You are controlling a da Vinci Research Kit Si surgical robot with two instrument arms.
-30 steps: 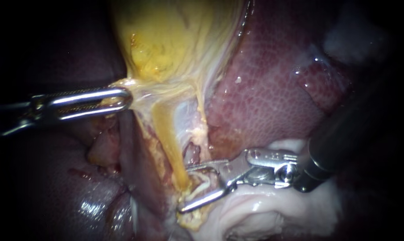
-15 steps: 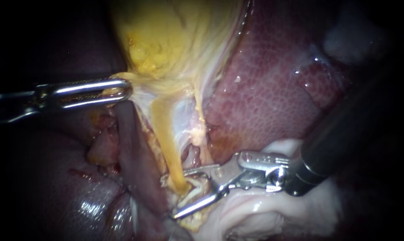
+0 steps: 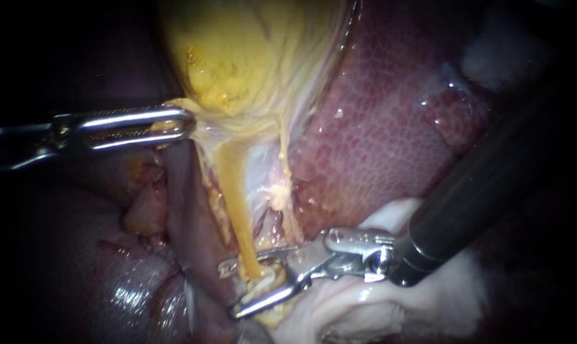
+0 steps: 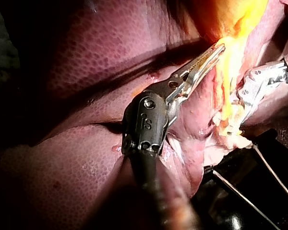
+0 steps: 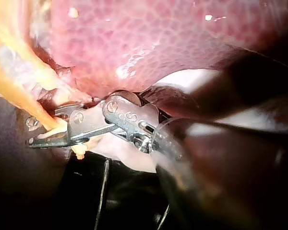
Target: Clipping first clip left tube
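In the endoscope view the left tube (image 3: pixel 236 204) is seen running down from the gallbladder (image 3: pixel 237 51), whose edge beside the tube's upper end is clamped between the closed jaws of the left instrument (image 3: pixel 188 124), while the tube's lower end is straddled by the parted jaws of the right instrument (image 3: pixel 228 288). In the left wrist view the left instrument's jaws are shown closed on yellow gallbladder tissue by the tube. In the right wrist view the tube is seen lying between the right instrument's open jaws.

The left instrument (image 3: pixel 188 124) is of bright silver metal: a long slim pincer with fine teeth, and a dark rounded wrist with small screws. The right instrument (image 3: pixel 229 290) has a smooth dark shaft and a silver, riveted pincer.
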